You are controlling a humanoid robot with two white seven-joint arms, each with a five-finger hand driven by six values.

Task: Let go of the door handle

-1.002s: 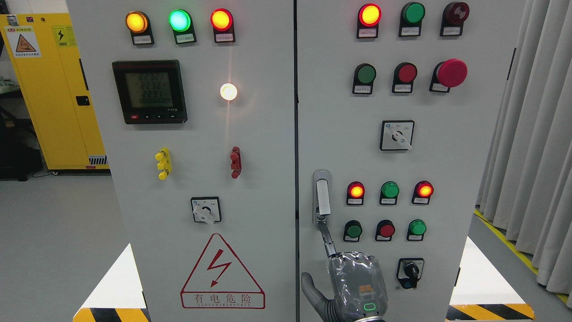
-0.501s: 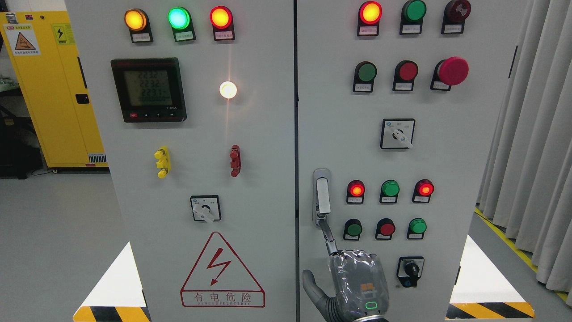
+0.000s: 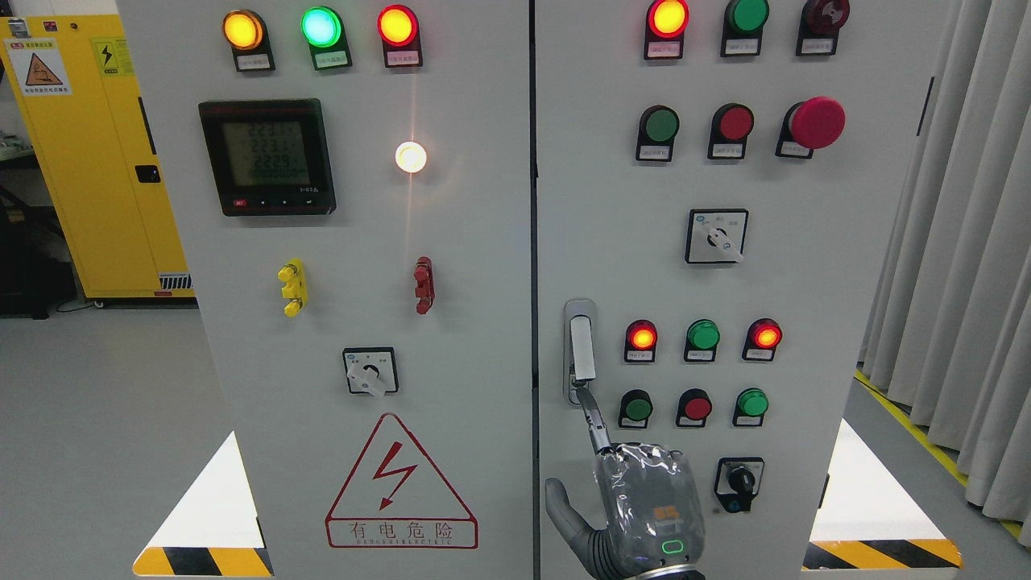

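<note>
Right hand (image 3: 644, 507) low on right door (image 3: 805, 266), one finger (image 3: 594, 415) extended so its tip touches bottom of door handle (image 3: 581, 348), thumb out, nothing gripped, apparently mid-release; handle upright beside centre seam.

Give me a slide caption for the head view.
Robot hand extends one finger to the door handle base on the right cabinet door.
</note>
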